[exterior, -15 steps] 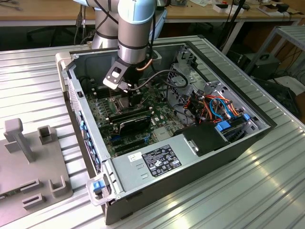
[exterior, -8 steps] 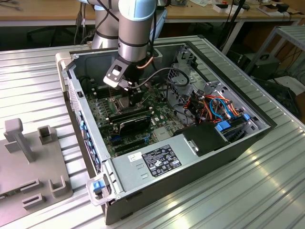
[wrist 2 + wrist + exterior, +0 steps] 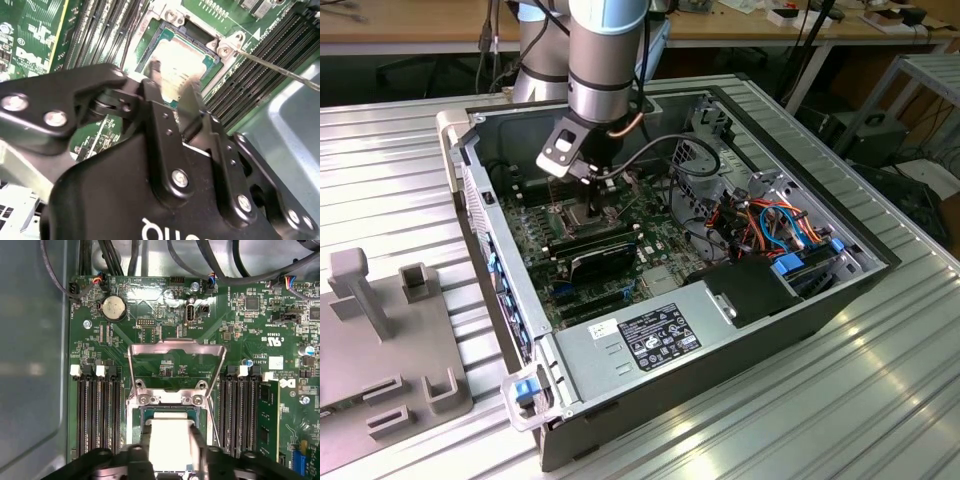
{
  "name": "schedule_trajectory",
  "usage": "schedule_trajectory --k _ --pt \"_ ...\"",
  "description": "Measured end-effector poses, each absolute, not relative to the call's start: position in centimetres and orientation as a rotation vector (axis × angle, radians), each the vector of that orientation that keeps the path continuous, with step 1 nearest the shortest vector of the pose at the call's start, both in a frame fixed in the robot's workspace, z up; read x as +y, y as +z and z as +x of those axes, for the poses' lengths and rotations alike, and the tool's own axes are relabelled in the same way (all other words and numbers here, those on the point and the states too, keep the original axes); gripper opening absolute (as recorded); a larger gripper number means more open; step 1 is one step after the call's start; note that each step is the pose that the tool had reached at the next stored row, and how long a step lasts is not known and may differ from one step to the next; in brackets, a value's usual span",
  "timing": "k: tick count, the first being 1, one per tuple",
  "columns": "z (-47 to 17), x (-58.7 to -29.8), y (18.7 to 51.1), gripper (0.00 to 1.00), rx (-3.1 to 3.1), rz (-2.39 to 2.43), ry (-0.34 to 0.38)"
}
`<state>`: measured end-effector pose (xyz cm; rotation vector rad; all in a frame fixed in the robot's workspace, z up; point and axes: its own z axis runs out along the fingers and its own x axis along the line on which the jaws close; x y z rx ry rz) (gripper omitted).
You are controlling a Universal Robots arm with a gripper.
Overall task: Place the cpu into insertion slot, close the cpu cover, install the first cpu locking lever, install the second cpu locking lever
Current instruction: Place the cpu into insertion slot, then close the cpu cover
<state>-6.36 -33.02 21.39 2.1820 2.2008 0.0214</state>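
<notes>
Green circuit board [image 3: 150,320], fine pale traces. Pale silvery-grey cpu [image 3: 170,437]. Bright silver cpu cover [image 3: 175,346]. Black memory slots [image 3: 97,410], white end clips. Glossy black gripper [image 3: 170,82], silver screws. Grey case [image 3: 590,370], blue latch [image 3: 525,390] at one corner. Silver ribbed table [image 3: 840,400].

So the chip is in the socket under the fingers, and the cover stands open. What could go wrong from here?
The cpu lies in the insertion slot, just under the gripper; if it sits tilted or shifted, it could press on the fine pins. The cpu cover stands open right beside the slot, so the gripper might knock it. In the second wrist view a thin lever runs close by and could be caught.
</notes>
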Motion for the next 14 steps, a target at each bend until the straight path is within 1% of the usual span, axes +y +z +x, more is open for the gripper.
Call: schedule_trajectory --k 2,4,5,6,14 --pt "-6.64 -33.01 21.39 0.36 2.201 2.182 0.022" --pt "-6.68 -33.01 21.39 0.24 2.202 2.182 0.023" --pt "-6.70 -33.03 21.49 0.11 2.202 2.183 0.021" --pt "-6.69 -33.02 22.27 0.11 2.204 2.186 0.017" --pt "-6.69 -33.02 22.28 0.11 2.205 2.186 0.016"
